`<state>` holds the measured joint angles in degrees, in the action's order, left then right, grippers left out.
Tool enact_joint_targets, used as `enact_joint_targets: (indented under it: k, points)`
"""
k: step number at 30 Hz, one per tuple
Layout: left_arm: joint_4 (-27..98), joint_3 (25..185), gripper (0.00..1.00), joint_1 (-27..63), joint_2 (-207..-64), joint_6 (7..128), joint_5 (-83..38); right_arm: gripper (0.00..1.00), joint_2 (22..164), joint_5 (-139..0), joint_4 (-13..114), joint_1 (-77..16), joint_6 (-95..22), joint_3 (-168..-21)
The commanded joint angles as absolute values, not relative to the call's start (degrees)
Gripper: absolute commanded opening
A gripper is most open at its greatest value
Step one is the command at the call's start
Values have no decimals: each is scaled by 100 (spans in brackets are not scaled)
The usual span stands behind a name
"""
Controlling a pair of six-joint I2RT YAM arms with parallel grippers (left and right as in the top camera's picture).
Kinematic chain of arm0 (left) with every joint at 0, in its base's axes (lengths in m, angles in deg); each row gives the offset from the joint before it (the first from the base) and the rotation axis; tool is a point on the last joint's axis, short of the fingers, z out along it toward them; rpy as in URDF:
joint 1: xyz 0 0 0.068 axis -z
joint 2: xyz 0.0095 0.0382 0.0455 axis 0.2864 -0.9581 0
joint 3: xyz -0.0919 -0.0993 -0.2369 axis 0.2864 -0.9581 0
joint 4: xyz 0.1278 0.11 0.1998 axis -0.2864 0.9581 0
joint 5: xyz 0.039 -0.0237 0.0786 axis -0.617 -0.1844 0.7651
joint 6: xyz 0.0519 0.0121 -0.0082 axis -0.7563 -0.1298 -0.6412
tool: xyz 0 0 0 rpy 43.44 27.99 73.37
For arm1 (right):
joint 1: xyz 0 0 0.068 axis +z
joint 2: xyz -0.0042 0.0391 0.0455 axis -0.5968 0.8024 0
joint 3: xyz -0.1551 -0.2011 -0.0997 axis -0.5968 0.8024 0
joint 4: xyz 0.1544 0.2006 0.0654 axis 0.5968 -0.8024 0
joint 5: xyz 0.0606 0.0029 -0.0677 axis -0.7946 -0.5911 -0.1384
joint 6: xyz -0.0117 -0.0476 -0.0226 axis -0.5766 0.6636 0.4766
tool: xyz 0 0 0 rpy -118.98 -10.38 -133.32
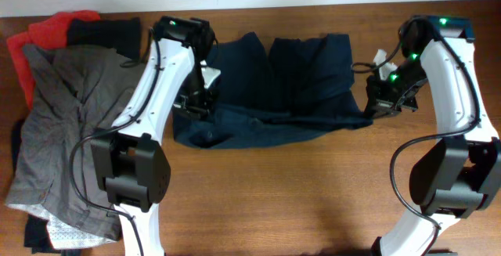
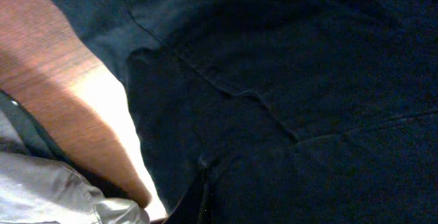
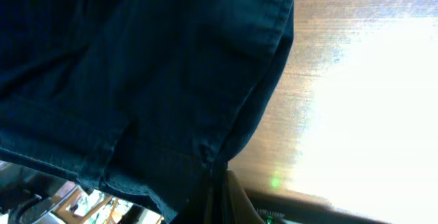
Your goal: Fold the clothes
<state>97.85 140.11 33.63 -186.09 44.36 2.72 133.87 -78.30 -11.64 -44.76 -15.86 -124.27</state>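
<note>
Take the pile of garments at one end of the table as your marker: a grey piece on top, red and black ones behind it. Your navy shorts lie on the wood just beside that pile, spread out but rumpled, with both legs pointing to the table's far edge and the near waistband edge lifted off the table.

Your left gripper sits over the edge of the shorts nearest the pile, above the cloth itself. Its wrist camera shows only dark fabric, seams, a strip of wood and a grey corner of the pile, so you cannot tell how its pincer stands or whether it holds anything.

Your right gripper is at the edge of the shorts farthest from the pile. Its pincer is pressed narrow on the hem there, and the cloth bunches into the fingers and hangs from them above the bare wood.
</note>
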Motion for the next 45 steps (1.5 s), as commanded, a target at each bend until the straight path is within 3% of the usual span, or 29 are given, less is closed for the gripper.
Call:
enact_joint_targets:
  k: [1, 2, 4, 9, 17, 20, 26, 33, 43, 45]
  points:
    - [9822, 13676, 21, 3388, -18417, 4526, 504, 17, 13291, -7561, -1111, -4522, -1462, -12123]
    - [9822, 13585, 28, 3390, -18417, 4526, 502, 31, 13291, -7600, -1127, -4520, -1370, -12088]
    - [9820, 13556, 32, 3403, -18406, 4524, 478, 38, 13291, -7598, -1133, -4522, -1366, -12088]
    - [9820, 13558, 46, 3595, -18310, 4498, 482, 38, 13280, -7600, -1125, -4522, -1359, -12088]
    - [9820, 13707, 49, 3899, -17813, 4554, 485, 38, 13269, -8064, -604, -4522, -1359, -12088]
    - [9820, 14055, 61, 3899, -17280, 4570, 485, 38, 13269, -8210, -416, -4522, -1361, -12088]
    - [8985, 14686, 71, 3899, -16257, 4570, 721, 38, 13271, -8407, -51, -4478, -1383, -12088]
    - [7483, 14680, 77, 3890, -16581, 4399, 810, 38, 13278, -8243, 342, -3904, -2019, -11620]
    - [6913, 14680, 78, 3562, -17741, 4362, 823, 37, 13282, -7449, 1704, -3351, -3243, -10090]
    - [6915, 14680, 78, 3490, -17824, 4321, 817, 33, 13282, -7165, 1990, -3408, -3608, -9784]
